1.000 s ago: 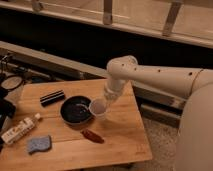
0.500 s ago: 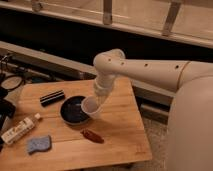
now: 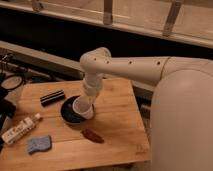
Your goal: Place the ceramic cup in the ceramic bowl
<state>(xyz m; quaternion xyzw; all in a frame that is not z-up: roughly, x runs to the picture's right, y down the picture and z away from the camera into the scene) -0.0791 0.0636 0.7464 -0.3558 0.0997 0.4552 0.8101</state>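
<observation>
Gripper (image 3: 88,102) grips the cup (image 3: 82,108), tilted over the bowl's (image 3: 67,114) right rim. Next, I judge: lower, then release.

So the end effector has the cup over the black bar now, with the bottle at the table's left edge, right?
Not quite. The camera view shows the end effector shut on the cup over the dark bowl, not over the black bar, which lies apart behind it. The bottle is at the table's left edge.

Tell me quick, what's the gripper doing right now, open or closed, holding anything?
Gripper: closed on the ceramic cup, holding it over the right side of the ceramic bowl.
</observation>
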